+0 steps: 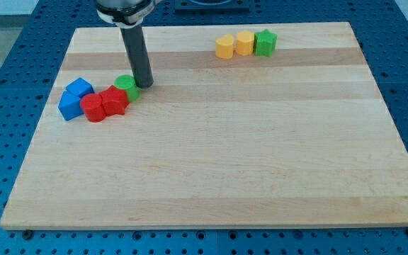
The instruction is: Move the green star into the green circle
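Observation:
The green star [265,42] lies near the view's top, right of centre, touching the right end of a row with two yellow blocks. The green circle [125,86] lies at the view's left, at the upper right of a cluster of red and blue blocks. My tip [144,86] rests on the board just right of the green circle, touching or almost touching it, far left of the green star.
Two yellow blocks [224,47] [244,42] sit just left of the green star. Two red blocks [93,108] [114,102] and two blue blocks [80,89] [69,105] cluster left of the green circle. The wooden board [218,156] lies on a blue perforated table.

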Controlling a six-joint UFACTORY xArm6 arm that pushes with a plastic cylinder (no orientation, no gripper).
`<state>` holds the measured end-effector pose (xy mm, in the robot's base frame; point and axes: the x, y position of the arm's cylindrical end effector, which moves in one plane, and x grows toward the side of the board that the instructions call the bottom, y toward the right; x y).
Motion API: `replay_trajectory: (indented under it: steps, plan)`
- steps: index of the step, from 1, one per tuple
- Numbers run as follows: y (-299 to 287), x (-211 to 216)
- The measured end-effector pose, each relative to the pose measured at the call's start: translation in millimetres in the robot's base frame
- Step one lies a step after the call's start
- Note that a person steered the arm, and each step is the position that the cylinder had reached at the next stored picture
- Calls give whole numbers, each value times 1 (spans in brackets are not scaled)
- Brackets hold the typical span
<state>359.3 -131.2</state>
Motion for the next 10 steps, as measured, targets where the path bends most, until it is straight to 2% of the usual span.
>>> replay_trajectory:
  steps: [1, 2, 5, 7, 10]
  plan:
    - [28, 0]
    - [100, -3]
    - [288, -66]
    - [306, -116]
    - [235, -102]
